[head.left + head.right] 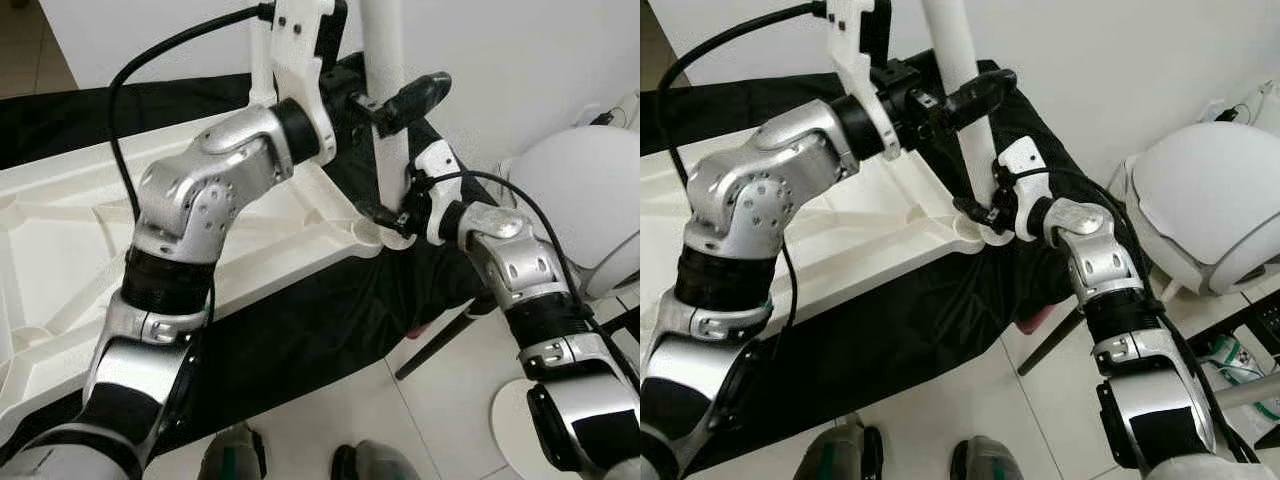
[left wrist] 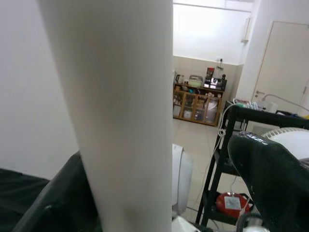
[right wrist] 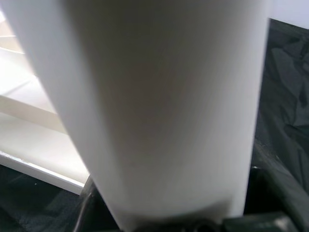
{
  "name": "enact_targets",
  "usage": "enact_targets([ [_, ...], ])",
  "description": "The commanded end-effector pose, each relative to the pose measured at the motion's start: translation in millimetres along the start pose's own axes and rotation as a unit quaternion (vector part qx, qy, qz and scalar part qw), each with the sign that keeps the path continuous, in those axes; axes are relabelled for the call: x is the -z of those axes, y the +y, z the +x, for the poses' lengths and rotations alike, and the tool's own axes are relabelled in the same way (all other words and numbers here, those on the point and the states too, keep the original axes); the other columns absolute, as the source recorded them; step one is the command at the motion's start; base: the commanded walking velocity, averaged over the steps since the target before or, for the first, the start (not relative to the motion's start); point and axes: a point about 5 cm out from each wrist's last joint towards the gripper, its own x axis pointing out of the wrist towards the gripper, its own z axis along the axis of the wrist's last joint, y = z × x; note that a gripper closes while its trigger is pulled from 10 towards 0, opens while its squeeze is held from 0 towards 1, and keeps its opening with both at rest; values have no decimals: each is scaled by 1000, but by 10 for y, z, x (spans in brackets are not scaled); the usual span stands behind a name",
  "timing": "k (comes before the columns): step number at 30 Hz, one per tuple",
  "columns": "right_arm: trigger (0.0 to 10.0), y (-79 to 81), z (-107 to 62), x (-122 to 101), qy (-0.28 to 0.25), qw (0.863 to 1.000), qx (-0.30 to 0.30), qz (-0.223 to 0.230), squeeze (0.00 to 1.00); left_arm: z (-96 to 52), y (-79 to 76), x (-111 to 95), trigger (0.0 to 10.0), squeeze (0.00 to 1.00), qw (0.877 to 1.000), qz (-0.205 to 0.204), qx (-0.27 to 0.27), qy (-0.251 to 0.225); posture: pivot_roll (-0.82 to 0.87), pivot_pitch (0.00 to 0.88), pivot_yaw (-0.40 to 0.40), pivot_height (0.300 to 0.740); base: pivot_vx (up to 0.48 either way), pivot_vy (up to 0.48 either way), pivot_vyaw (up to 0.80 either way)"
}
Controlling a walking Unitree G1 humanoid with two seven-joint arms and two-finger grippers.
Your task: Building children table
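Observation:
A white children's tabletop [image 1: 60, 230] lies upside down on a black cloth [image 1: 320, 320]. A round white table leg [image 1: 385, 40] is held upright just beside the socket [image 1: 397, 238] at the tabletop's near right corner. My left gripper [image 1: 400, 100] is open around the leg well above the tabletop, with one black finger [image 1: 425, 92] crossing in front of it. Down by the socket, my right gripper [image 1: 980, 210] is shut on the same leg. The leg [image 2: 120, 111] stands close up in the left wrist view and again, as the leg [image 3: 154, 106], in the right wrist view.
A round white appliance [image 1: 590, 200] stands on the floor to the right, near my right arm. A black rod [image 1: 440, 345] slants from under the cloth onto the tiled floor [image 1: 450, 400]. A white wall is just behind the leg. My feet [image 1: 235, 455] are at the cloth's near edge.

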Motion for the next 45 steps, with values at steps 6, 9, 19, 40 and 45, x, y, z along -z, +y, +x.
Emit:
enact_targets([
  [6,10000,-21,58,-78,-10,1000,-2,-14,0,111,72,-100,10000,0,1000,-6,-8,-5,-7,0,-33,740,0,0,0],
  [9,10000,-25,63,-85,-12,1000,-1,-15,0,116,92,-113,6078,0,1000,-10,-13,-8,-7,0,-30,740,0,0,0],
  [19,10000,-59,50,-84,-14,1000,12,-14,0,114,145,-153,0,0,999,-21,-20,-19,-7,0,-28,740,0,0,0],
  [40,10000,-96,78,-140,-38,998,52,9,1000,148,263,-256,10000,0,996,27,-85,-19,-11,7,-29,740,0,0,0],
  [45,10000,-98,181,-235,-48,991,122,-6,1000,158,303,-370,10000,0,988,70,-133,-26,-11,8,-31,740,0,0,0],
])
